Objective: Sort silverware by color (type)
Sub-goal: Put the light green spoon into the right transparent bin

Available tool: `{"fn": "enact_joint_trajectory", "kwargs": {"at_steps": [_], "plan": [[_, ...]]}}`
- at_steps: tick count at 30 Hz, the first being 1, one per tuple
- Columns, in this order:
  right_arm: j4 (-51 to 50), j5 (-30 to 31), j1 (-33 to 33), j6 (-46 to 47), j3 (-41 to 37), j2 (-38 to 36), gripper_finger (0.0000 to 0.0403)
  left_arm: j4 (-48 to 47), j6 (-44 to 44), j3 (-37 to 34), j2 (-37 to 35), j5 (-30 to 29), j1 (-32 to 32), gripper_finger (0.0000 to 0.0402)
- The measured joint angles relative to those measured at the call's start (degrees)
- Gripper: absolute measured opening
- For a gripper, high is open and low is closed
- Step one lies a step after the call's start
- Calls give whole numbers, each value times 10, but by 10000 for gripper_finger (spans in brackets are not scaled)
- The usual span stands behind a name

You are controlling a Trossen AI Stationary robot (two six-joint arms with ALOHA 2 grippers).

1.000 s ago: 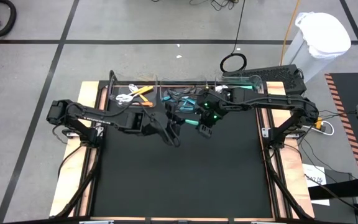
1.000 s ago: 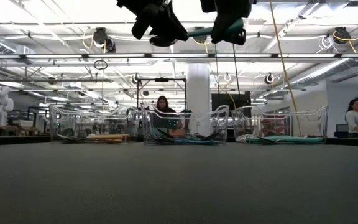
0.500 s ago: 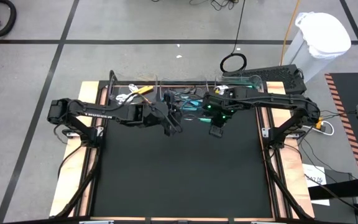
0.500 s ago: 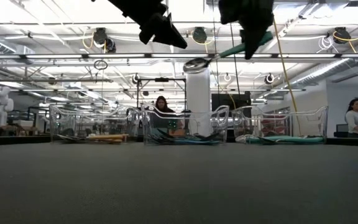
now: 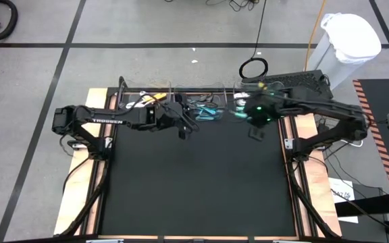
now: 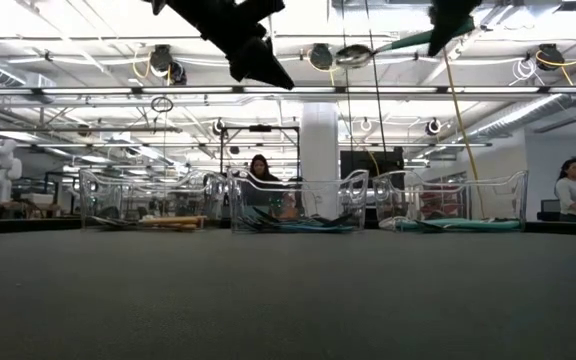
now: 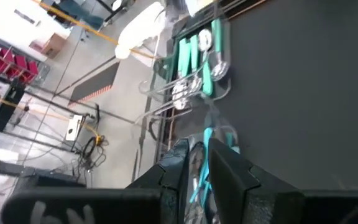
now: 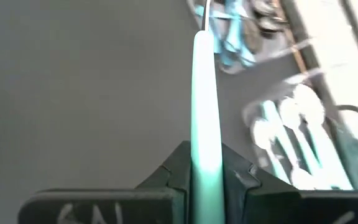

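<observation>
We are seeing the right gripper (image 8: 207,171) clamping one teal spoon (image 8: 205,112), bowl cut off; left gripper (image 7: 194,171) slightly open, empty.

Spoon (image 8: 205,106) between right gripper (image 8: 205,163) jaws: pale teal handle, silver bowl. Grippers dark. Ahead of jaws: clear bins (image 5: 201,101) holding teal, blue, orange handles. Table (image 5: 194,182) black.

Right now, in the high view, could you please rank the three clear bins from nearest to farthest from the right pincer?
1. Right bin, just beyond the right pincer holding a teal spoon.
2. Middle bin, farther left.
3. Left bin, with orange spoons, farthest left.
</observation>
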Motion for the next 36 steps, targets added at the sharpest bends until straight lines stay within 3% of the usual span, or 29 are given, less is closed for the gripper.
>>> {"fn": "enact_joint_trajectory", "kwargs": {"at_steps": [14, 28, 31, 36], "plan": [[-123, 221, -43, -17, 0, -93, 36, 65, -1, 0, 0, 44, 47, 64], [-110, 218, -190, -244, 0, -34, 38, 66, -1, 0, 0, 44, 47, 64], [-77, 179, -229, -299, -1, -13, 42, 66, -2, 0, 0, 37, 47, 64], [-37, 96, -301, -359, -1, 19, 45, 38, -39, 0, -2, -35, 48, 64]]}}
